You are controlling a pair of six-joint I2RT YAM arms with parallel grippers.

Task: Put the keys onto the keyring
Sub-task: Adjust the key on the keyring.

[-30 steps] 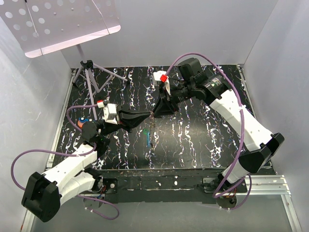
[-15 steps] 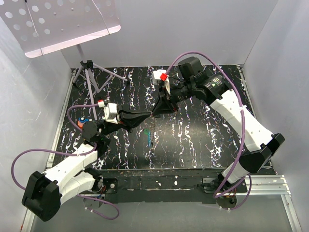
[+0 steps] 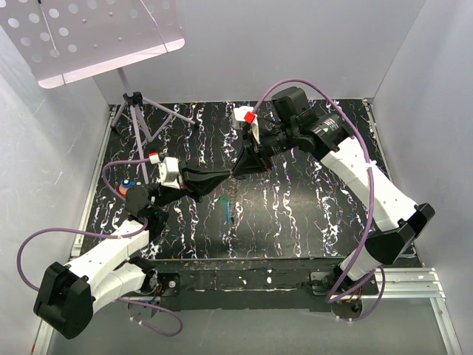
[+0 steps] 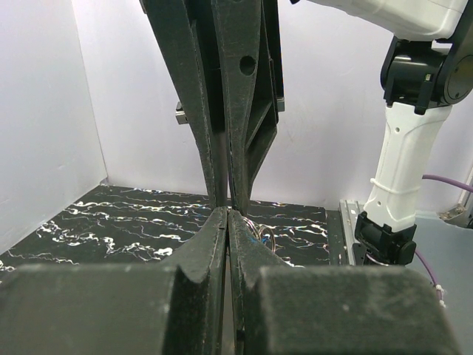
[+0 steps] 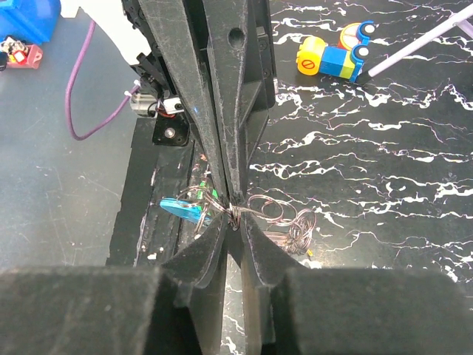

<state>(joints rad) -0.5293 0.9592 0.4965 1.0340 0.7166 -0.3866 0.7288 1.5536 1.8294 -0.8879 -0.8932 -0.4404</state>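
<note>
My left gripper point(image 3: 230, 177) and right gripper point(image 3: 236, 173) meet tip to tip above the middle of the black marbled table point(image 3: 295, 222). In the right wrist view my right gripper point(image 5: 233, 220) is shut on the thin wire keyring point(image 5: 236, 215). The left fingers point(image 5: 214, 133) come down from above, shut at the same spot. A teal-blue key point(image 5: 179, 208) and a green key head point(image 5: 208, 216) hang on the wire to the left. More wire loops point(image 5: 281, 214) trail right. In the left wrist view my left gripper point(image 4: 228, 212) is shut, with wire point(image 4: 267, 238) just behind it.
A yellow and blue toy point(image 5: 336, 55) lies at the table's left edge, also seen from above point(image 3: 127, 185). A small tripod point(image 3: 137, 111) stands at the back left under a perforated plate point(image 3: 96, 37). White walls enclose the table.
The joined gripper tips have stayed in about the same place. The teal key below them has also stayed about where it was. The left gripper stays shut; the right has closed further.
</note>
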